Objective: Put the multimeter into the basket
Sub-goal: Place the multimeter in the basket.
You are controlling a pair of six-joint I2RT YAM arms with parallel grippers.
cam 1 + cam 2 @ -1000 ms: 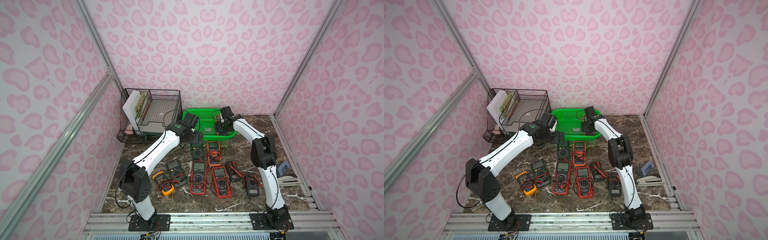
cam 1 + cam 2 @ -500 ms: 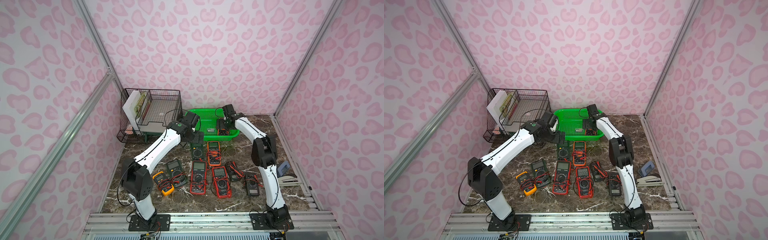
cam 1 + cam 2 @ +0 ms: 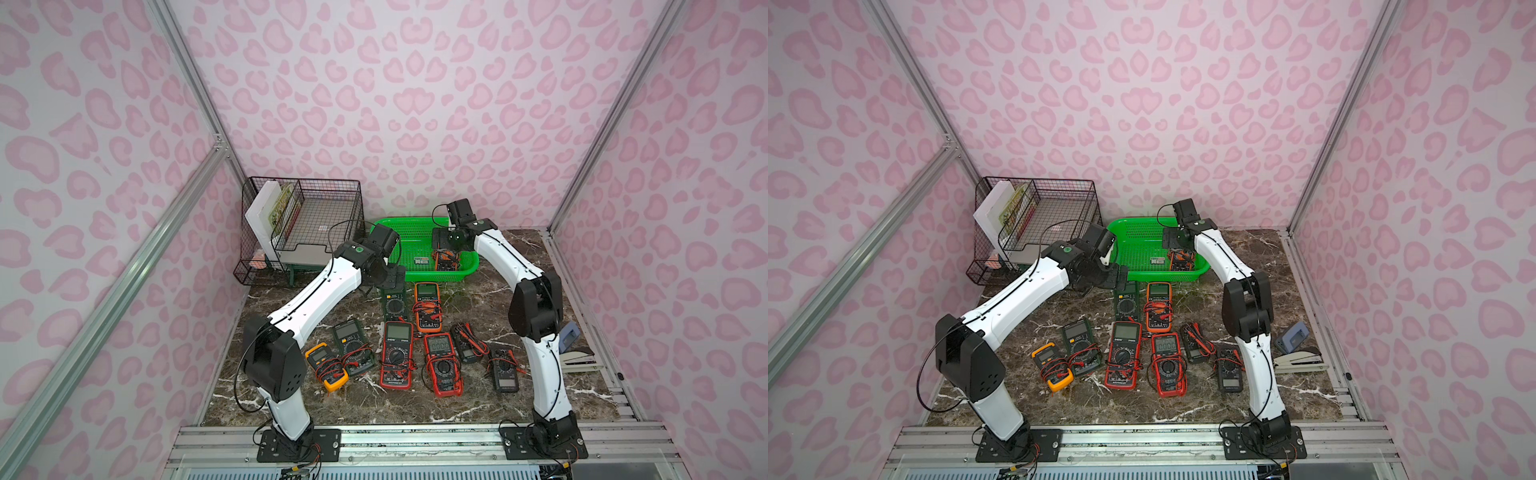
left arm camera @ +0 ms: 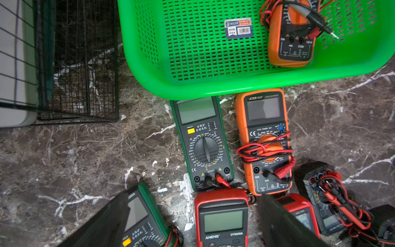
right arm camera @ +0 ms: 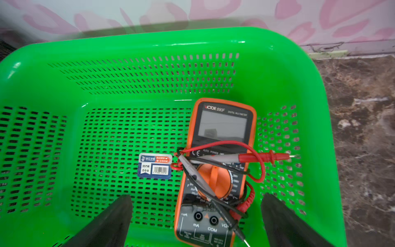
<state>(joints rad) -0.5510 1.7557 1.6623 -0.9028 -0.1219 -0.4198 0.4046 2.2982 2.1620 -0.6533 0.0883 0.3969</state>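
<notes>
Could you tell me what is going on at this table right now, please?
Two robot arms are putting multimeters into the green basket. One orange multimeter lies inside it, under the right gripper, whose fingers are open and hold nothing. The left gripper, also open and empty, hangs over a green multimeter on the table, right in front of the basket. Seven more multimeters lie on the table.

A wire rack (image 3: 318,195) holding an upright white board (image 3: 259,212) stands on the marble surface (image 3: 374,403); a stapler (image 3: 577,358) lies well apart.
</notes>
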